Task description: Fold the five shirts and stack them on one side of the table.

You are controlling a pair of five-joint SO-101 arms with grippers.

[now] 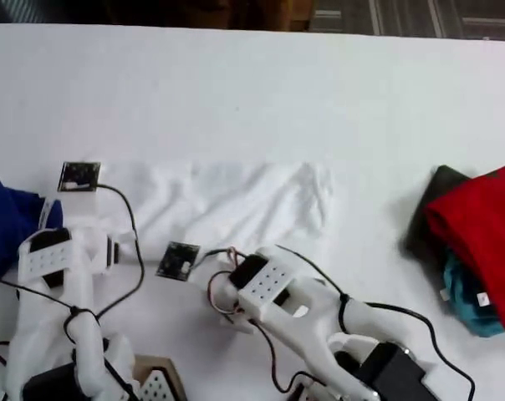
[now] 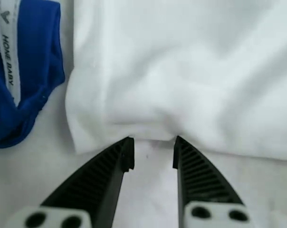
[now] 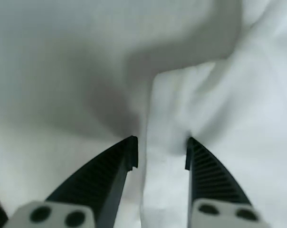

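A white shirt (image 1: 236,200) lies spread flat in the middle of the white table. My left gripper (image 2: 152,153) is open, its tips right at the hem of the white shirt (image 2: 181,71), with bare table between the fingers. My right gripper (image 3: 161,153) is open too and straddles a raised edge of the white shirt (image 3: 219,118). A blue shirt (image 1: 6,221) lies crumpled at the table's left edge, beside the left arm (image 1: 52,259); the left wrist view has this blue shirt (image 2: 24,71) next to the white one. The right arm (image 1: 278,288) stands at the white shirt's near edge.
At the right edge sits a stack of shirts: a red one (image 1: 482,230) on top, a teal one (image 1: 466,292) under it and a dark one (image 1: 432,205) at the bottom. The far half of the table (image 1: 252,92) is bare white cloth.
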